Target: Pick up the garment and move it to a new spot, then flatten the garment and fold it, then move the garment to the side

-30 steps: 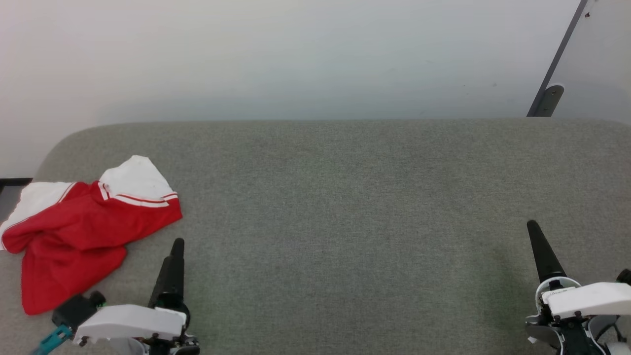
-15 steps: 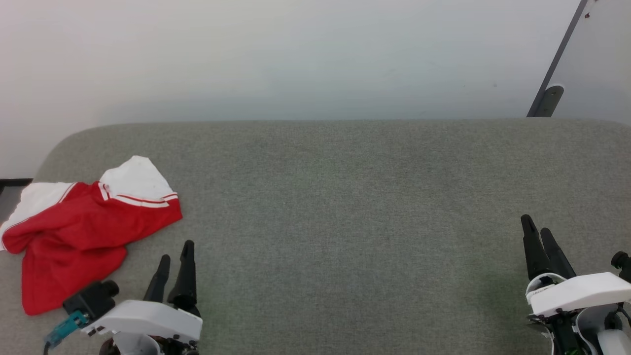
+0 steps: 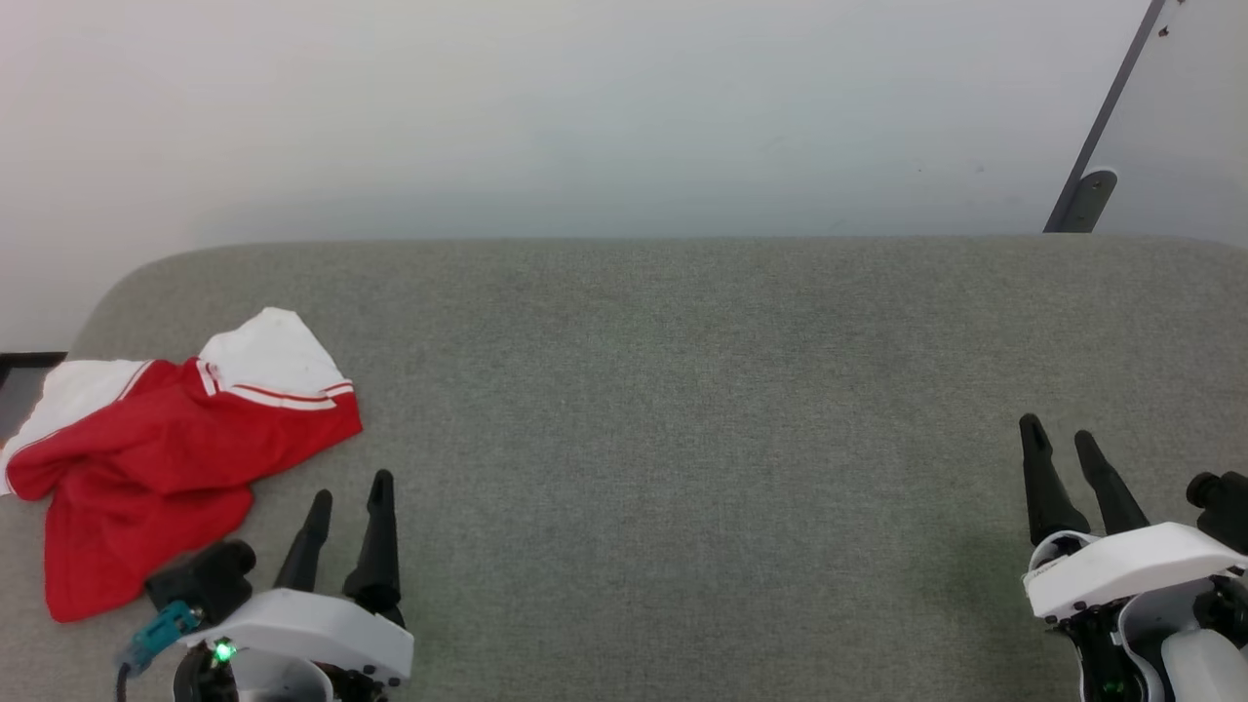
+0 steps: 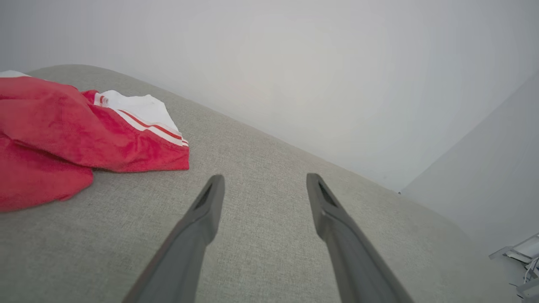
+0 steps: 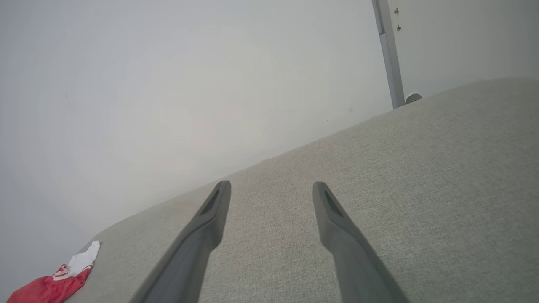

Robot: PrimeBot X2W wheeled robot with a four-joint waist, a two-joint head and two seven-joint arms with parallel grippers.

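Observation:
The garment point(image 3: 156, 453) is red with white sleeves and striped trim. It lies crumpled at the left end of the grey fabric surface point(image 3: 682, 390). The left wrist view has the garment point(image 4: 63, 134) at its left, and it shows small at the bottom left of the right wrist view point(image 5: 54, 282). My left gripper point(image 3: 349, 492) stands open just right of the garment, near the front edge, holding nothing. My left fingers point(image 4: 202, 219) hover over bare fabric. Far to the right, my right gripper point(image 3: 1059, 439) is open and empty above the surface, fingers point(image 5: 210, 219) spread.
A pale wall point(image 3: 585, 107) rises behind the rounded grey surface. A grey metal post with a bracket point(image 3: 1087, 190) leans at the back right. The surface's left end curves off near the garment, with a dark strip point(image 3: 24, 361) beyond it.
Both grippers have turned about their wrists, so both fingers of each now show apart in the head view. The garment has not moved.

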